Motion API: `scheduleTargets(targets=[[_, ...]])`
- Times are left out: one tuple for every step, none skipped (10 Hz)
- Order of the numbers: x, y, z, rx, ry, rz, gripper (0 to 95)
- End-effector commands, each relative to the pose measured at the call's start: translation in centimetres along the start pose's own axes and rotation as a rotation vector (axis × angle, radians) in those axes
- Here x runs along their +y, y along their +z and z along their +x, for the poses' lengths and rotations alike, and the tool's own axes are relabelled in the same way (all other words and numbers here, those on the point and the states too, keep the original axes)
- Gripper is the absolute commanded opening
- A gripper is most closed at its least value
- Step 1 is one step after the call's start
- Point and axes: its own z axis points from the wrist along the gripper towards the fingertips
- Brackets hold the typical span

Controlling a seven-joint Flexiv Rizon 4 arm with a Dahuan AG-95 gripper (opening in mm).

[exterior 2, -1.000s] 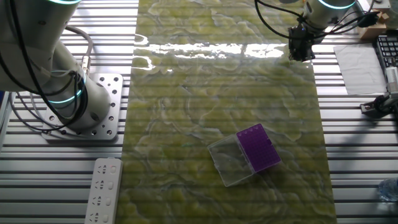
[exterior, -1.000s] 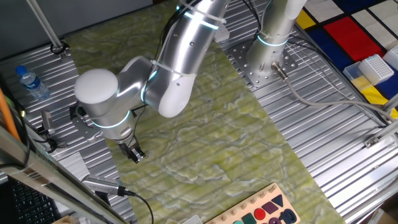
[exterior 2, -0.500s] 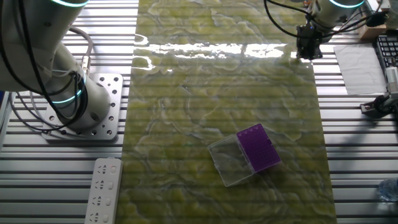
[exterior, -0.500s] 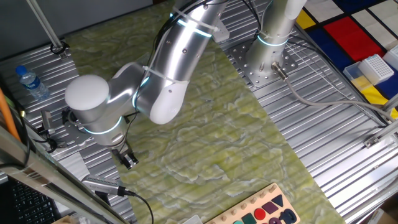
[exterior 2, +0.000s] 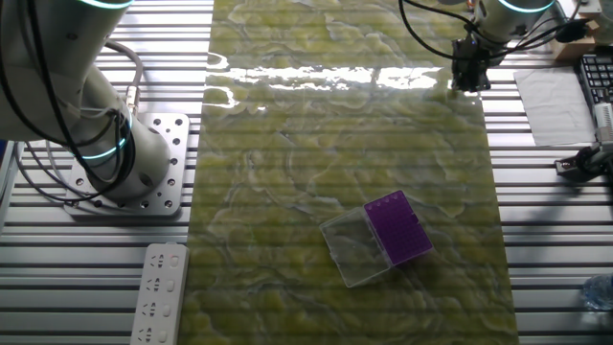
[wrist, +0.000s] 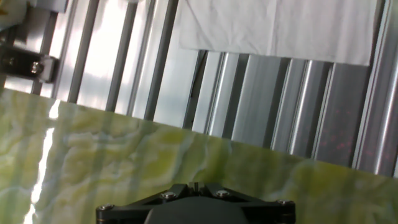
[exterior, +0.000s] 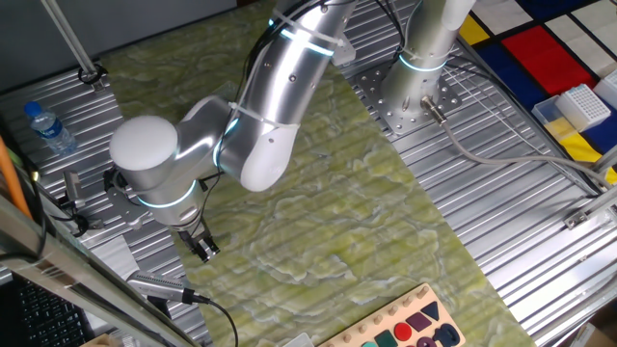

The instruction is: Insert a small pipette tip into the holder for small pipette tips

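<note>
The holder for small pipette tips (exterior 2: 397,228) is a flat purple box on the green mat, with its clear cover (exterior 2: 354,251) lying open beside it. It does not show in the first fixed view or the hand view. My gripper (exterior 2: 466,77) hangs far from it, over the mat's far right edge, and it also shows in the first fixed view (exterior: 202,249). In the hand view my gripper (wrist: 195,185) has its jaws closed together, with nothing to be seen between them.
A white paper sheet (wrist: 280,25) lies on the metal slats just past the mat edge. A keyboard (exterior 2: 599,81) lies beside it. A second arm's base (exterior 2: 134,163) and a power strip (exterior 2: 158,292) stand left. A white rack (exterior: 583,104) and a water bottle (exterior: 48,125) stand off the mat.
The gripper swung out toward the mat's edge, then came back slightly. Its jaws stayed closed. The purple holder did not move.
</note>
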Motion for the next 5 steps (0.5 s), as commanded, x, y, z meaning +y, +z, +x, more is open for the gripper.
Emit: scheduleTargets(targets=[[0.00, -0.01, 0.36, -0.003, -0.001, 0.001, 0.0], [0.01, 0.04, 0.44, -0.002, -0.001, 0.002, 0.0], [0.05, 0.17, 0.70, -0.004, -0.002, 0.002, 0.0], [0.04, 0.24, 0.88, -0.005, -0.001, 0.002, 0.0], [0.05, 0.28, 0.99, -0.006, -0.001, 0.002, 0.0]])
